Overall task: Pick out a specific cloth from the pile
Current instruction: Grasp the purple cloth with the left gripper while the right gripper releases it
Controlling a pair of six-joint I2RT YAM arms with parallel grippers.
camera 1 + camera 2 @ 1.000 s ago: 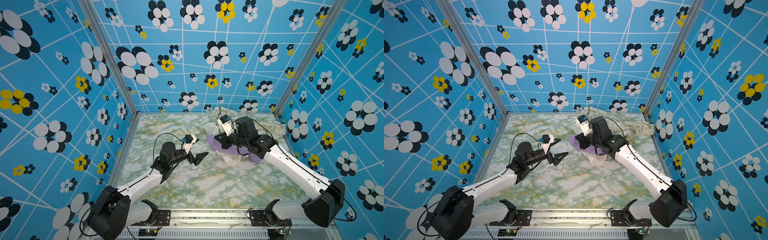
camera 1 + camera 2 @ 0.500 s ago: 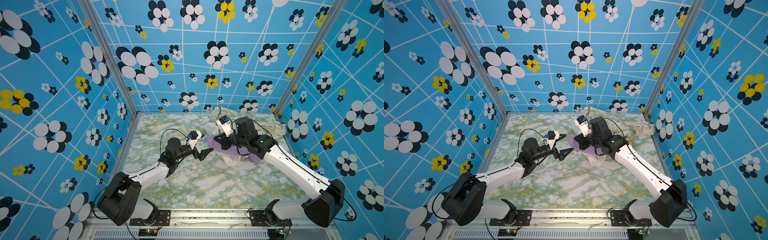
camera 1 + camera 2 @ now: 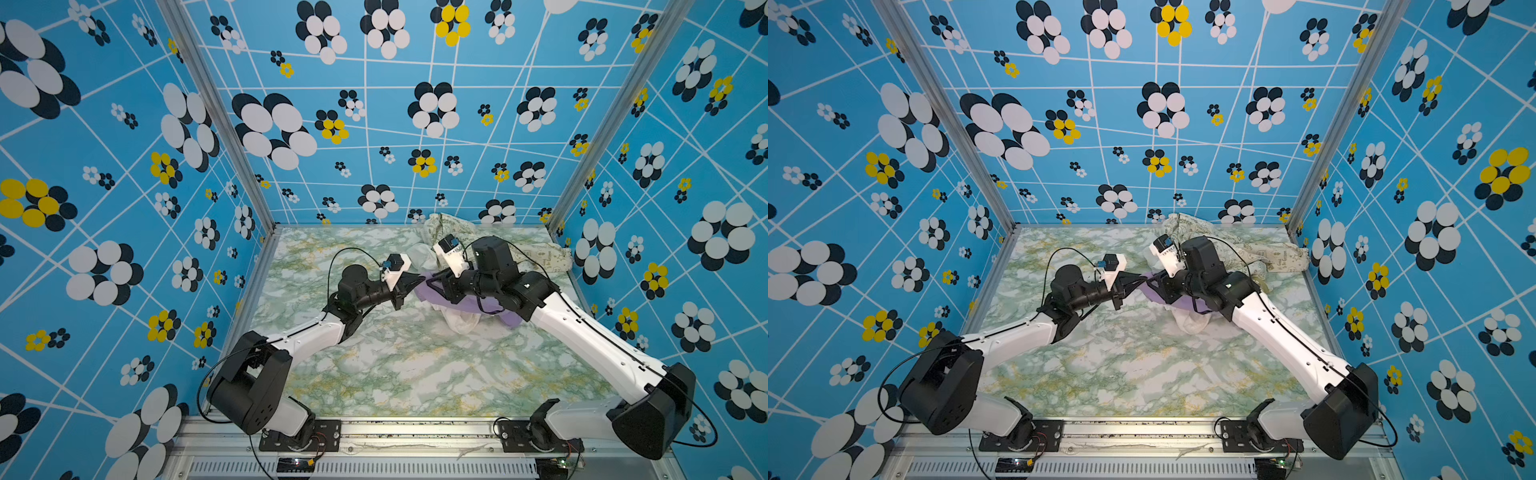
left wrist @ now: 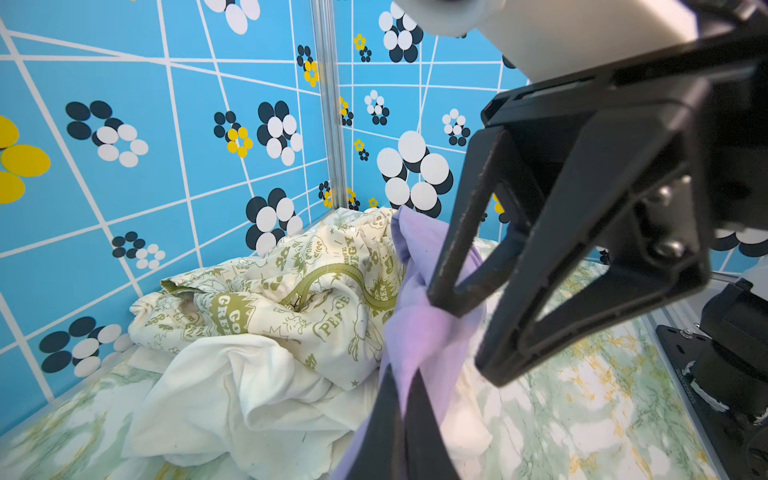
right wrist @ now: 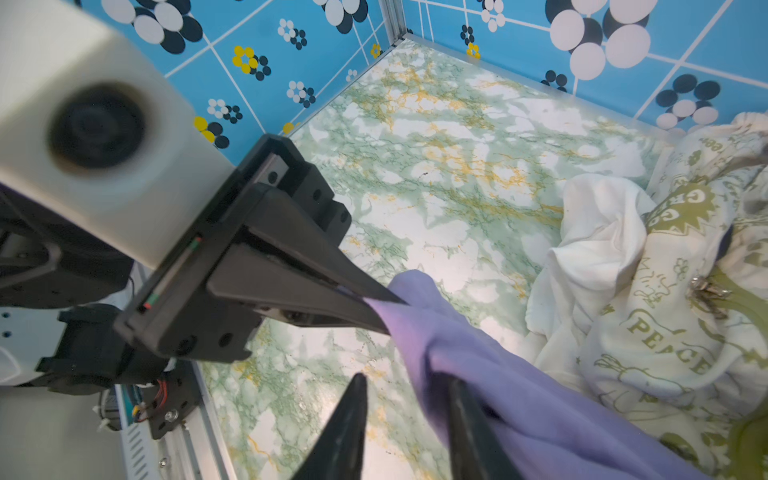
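Where right gripper (image 5: 405, 399) covers cloth (image 5: 478, 361), far end hidden.

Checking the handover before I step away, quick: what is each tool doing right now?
Left tool: closed on the lavender cloth.
Right tool: jaws parted, with the same cloth lying between them; not clamped.

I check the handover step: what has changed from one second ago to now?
The left gripper moved right to the purple cloth and shut on its corner. The right gripper opened its jaws, though cloth still lies between them. The pile and the right arm stayed in place.
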